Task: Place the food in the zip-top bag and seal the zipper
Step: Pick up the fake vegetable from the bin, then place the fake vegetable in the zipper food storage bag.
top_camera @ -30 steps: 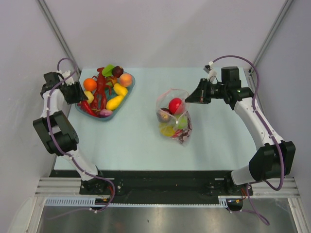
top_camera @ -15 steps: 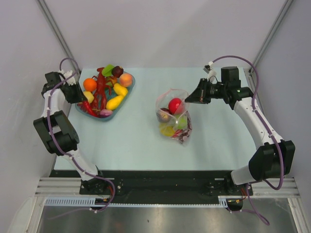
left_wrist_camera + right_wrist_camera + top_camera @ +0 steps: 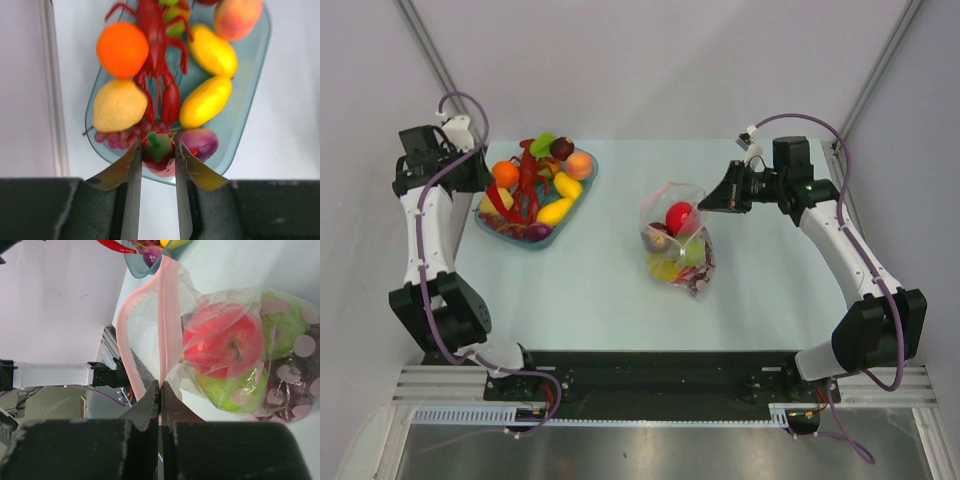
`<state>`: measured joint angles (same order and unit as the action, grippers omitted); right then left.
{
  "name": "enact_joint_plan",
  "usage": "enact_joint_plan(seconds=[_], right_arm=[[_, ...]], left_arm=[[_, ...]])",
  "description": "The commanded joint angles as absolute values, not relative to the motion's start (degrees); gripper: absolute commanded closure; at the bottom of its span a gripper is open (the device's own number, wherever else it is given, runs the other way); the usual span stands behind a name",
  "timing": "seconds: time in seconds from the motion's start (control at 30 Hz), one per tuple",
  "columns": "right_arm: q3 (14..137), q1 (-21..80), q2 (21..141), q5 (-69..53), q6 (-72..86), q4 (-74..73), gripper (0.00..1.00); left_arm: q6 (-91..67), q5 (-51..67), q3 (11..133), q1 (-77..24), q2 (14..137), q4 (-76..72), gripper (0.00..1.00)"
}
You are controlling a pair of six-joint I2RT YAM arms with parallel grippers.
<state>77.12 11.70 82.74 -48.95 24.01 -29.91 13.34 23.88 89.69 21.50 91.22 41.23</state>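
Note:
My left gripper (image 3: 158, 150) is shut on a small red pepper with a green stem (image 3: 161, 166) and holds it over the near end of the blue dish (image 3: 250, 100). In the top view this gripper (image 3: 483, 190) is at the dish's left edge. The zip-top bag (image 3: 678, 240) lies mid-table with a red apple (image 3: 225, 337), green pieces and purple grapes inside. Its mouth gapes open. My right gripper (image 3: 160, 390) is shut on the pink zipper strip (image 3: 169, 315) and holds that edge up; in the top view it (image 3: 706, 205) is at the bag's right.
The dish (image 3: 582, 185) at the back left holds an orange (image 3: 122, 49), a red lobster (image 3: 157, 55), a lemon (image 3: 119, 106), two yellow pieces, a peach (image 3: 237, 15), a purple piece (image 3: 199, 142) and grapes. The table's left edge runs close beside the dish.
The left arm has lifted and swung its wrist up and back, with the red pepper in its fingers. The right arm and the bag have barely moved.

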Motion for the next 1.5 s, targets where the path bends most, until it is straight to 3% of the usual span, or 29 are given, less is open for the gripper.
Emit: enact_joint_plan(seconds=[0.0,0.23,0.43,0.77,1.33,1.47], right_arm=[[77.96,12.30,82.44,-50.19,24.87,-26.81,1.00],[77.96,13.01,81.91,-50.19,26.01,-25.40,1.00],[77.96,13.71,81.91,-50.80,27.07,-24.26,1.00],[77.96,13.18,80.42,-51.50,28.12,-23.82,1.00],[77.96,12.57,79.01,-55.19,29.71,-21.97,1.00],[77.96,12.39,78.75,-55.63,29.53,-21.97,1.00]], left_arm=[[18.54,20.75,94.13,15.84,85.52,42.71,1.00],[19.25,20.39,104.99,4.50,81.57,45.79,1.00],[13.37,21.97,112.58,-14.31,80.24,41.84,1.00],[9.41,23.28,102.93,-36.37,82.09,32.00,1.00],[8.70,26.89,86.49,-44.03,85.60,31.12,1.00],[10.28,20.93,85.87,-43.77,84.47,29.71,1.00]])
